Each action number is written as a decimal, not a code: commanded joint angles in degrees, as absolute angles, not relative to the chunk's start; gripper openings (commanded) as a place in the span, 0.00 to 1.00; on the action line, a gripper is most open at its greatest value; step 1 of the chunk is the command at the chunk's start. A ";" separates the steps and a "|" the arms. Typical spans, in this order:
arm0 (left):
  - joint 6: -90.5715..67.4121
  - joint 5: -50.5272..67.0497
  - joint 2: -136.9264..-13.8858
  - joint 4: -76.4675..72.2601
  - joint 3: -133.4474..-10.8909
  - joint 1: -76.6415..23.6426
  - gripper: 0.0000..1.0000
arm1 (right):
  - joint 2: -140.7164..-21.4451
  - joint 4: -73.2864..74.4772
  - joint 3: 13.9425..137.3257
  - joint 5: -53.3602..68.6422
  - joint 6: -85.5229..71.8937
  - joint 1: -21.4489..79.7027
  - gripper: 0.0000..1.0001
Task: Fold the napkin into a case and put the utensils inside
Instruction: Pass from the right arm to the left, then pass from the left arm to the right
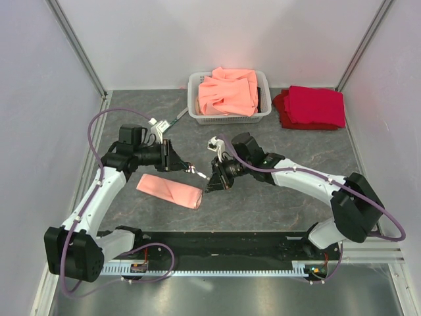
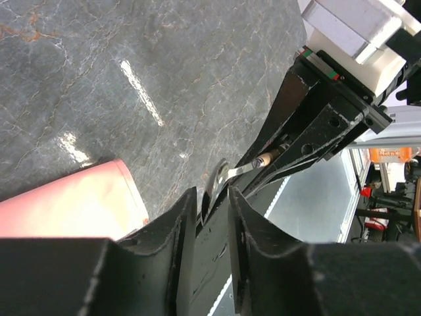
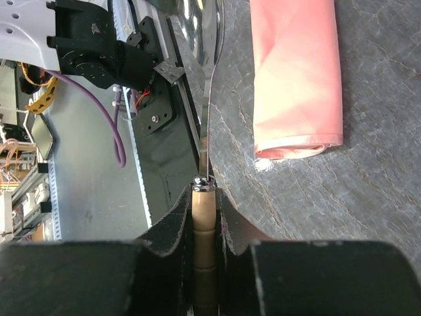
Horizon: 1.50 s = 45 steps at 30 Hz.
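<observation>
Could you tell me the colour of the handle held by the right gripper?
The handle is light tan, like wood; best in the right wrist view.

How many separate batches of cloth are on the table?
3. The folded pink napkin lies up front; an orange-salmon heap fills the white basket at the back; a red stack sits right of it. Heaps may hide more.

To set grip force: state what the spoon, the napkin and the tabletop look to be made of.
The spoon: polished metal neck and bowl, mirror glints; its handle is tan and matte, probably wood or a plastic lookalike. The napkin: thin pink cloth, matte, with a soft rolled fold. The tabletop: grey, veined like stone, glossy reflections; possibly laminate.
</observation>
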State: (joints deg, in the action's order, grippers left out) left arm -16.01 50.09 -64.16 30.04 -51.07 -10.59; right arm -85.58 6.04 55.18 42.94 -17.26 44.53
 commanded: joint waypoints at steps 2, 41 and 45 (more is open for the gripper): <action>-17.32 50.11 -64.07 28.56 -50.80 -9.67 0.15 | -86.84 2.55 56.69 45.61 -17.31 45.44 0.00; 18.54 17.48 -70.04 55.28 -66.36 7.99 0.02 | -87.80 -5.79 45.00 44.21 -32.07 37.27 0.69; 19.16 22.22 -73.57 54.32 -65.39 11.94 0.02 | -88.15 -8.26 43.69 45.44 -32.96 37.27 0.69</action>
State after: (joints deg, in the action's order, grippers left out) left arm 15.25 16.29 -71.59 53.12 -64.55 8.75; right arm -87.94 -2.74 44.88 42.94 -31.81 37.12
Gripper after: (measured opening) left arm 0.035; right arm 0.688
